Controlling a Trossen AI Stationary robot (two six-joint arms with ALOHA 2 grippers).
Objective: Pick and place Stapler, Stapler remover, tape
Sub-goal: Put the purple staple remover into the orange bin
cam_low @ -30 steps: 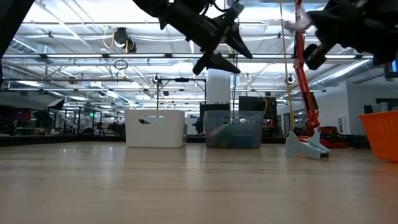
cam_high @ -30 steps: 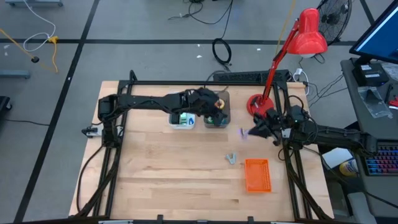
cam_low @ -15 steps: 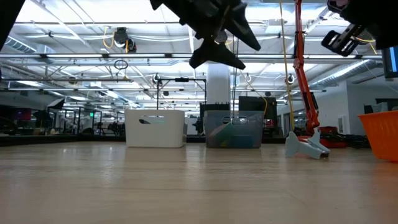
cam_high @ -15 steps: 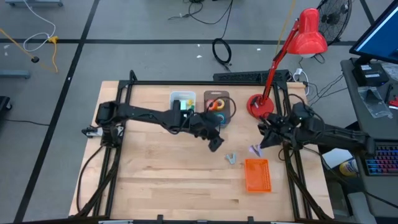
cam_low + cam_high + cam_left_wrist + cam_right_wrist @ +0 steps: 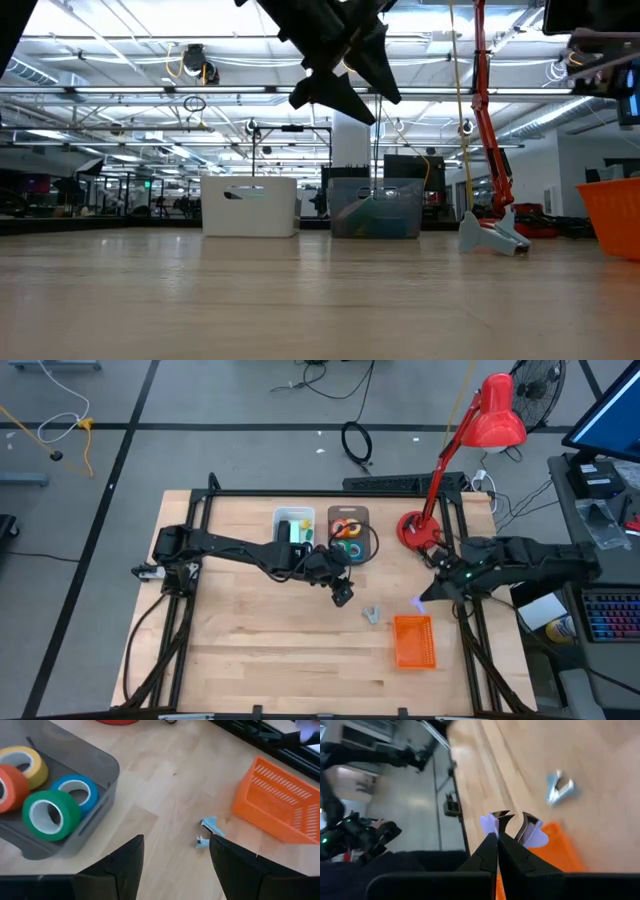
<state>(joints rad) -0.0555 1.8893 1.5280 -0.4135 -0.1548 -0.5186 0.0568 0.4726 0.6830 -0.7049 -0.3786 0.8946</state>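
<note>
My right gripper (image 5: 428,598) (image 5: 498,836) is shut on a purple staple remover (image 5: 536,835), which it holds in the air by the far end of the orange basket (image 5: 413,641). A second, pale blue staple remover (image 5: 372,614) (image 5: 208,832) lies on the wood. My left gripper (image 5: 342,592) (image 5: 175,857) hangs open above the table, between the grey tray (image 5: 362,548) and that remover. In the tray lie orange (image 5: 9,787), yellow (image 5: 27,762), green (image 5: 50,814) and blue (image 5: 76,792) tape rolls. I cannot make out the stapler. My right gripper pinches the purple staple remover between its two fingertips (image 5: 490,847). One purple wing (image 5: 489,824) and the other (image 5: 537,836) stick out on either side of them, and the metal claws (image 5: 502,815) point away from the gripper. The remover is lifted clear of the table.
A white bin (image 5: 293,525) with green and dark items stands left of the grey tray. A red desk lamp (image 5: 415,528) stands at the far right corner. Bare wood lies in front of the bins and left of the basket.
My left gripper has swung from above the grey tray toward the near edge, closer to the pale blue remover, staying open. My right gripper has carried the purple remover toward the near edge, up to the orange basket, rolling its wrist as it went.
</note>
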